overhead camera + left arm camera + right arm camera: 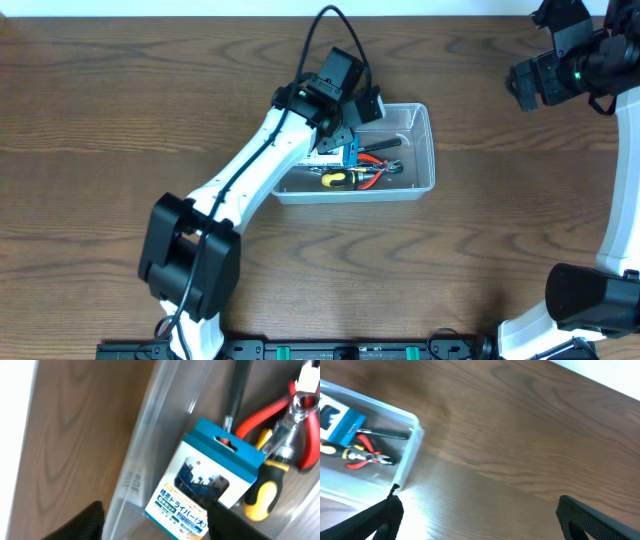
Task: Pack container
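Observation:
The clear plastic container sits at the table's centre. Inside lie a blue-and-white screwdriver box, a yellow-and-black screwdriver and red-handled pliers. My left gripper is open above the container's left end, its fingers either side of the box and apart from it. My right gripper is open and empty, raised at the far right of the table. The container also shows in the right wrist view, with the tools in it.
The wooden table surrounds the container. The left arm reaches across from the front left. The right arm's base stands at the front right.

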Tool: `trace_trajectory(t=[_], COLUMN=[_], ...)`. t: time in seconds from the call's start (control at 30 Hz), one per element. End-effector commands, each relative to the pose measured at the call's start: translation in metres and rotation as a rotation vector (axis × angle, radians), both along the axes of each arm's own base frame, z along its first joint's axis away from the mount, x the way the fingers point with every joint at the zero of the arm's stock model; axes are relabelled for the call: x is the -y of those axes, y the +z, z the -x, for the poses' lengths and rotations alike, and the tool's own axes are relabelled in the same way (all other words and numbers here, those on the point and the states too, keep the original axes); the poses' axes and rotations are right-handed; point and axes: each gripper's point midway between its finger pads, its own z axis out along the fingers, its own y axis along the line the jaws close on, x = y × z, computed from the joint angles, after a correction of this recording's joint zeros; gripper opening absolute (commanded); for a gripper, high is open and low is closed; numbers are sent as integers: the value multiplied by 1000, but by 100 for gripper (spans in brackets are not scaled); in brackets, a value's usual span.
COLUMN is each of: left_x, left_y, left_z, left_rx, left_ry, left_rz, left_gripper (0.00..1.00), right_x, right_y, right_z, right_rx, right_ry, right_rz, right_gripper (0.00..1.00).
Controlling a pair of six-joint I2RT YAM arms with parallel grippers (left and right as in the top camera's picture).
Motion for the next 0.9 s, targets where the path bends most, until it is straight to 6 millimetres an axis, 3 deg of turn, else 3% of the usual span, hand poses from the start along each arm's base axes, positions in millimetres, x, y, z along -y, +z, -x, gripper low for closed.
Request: trace_trajectory(t=[0.0,0.1,0.27,0.37,0.47,0.57,0.7,0.87], left_x=[-20,-51,-130,-183,-234,-269,-289,-286], left_y=[47,73,117,136,146,146,141,146], left_z=[-6,-10,-20,-25,-25,-18,-1,20], left_rx=[46,53,120,185,234,245,211,216], left_ry=[260,476,791,914,1020,1100,1160,1179], left_rz=[165,285,443,482,489,477,447,471], left_gripper=[77,88,96,98,98,98,98,98], right_x=[-15,-18,9,16,23,22,17,18], right_y=[1,15,25,3,-36,-68,-80,-69], right_z=[-2,-20,-54,-66,-74,-78,-71,-57], right_rx=[12,98,199,158,62,-28,-86,-90], right_ry=[42,22,-194,-224,-269,-375,-404,-414], right_rz=[-95,-136,-128,-102,-64,-110,-111,-77], right_gripper=[99,99,99,99,99,99,99,99])
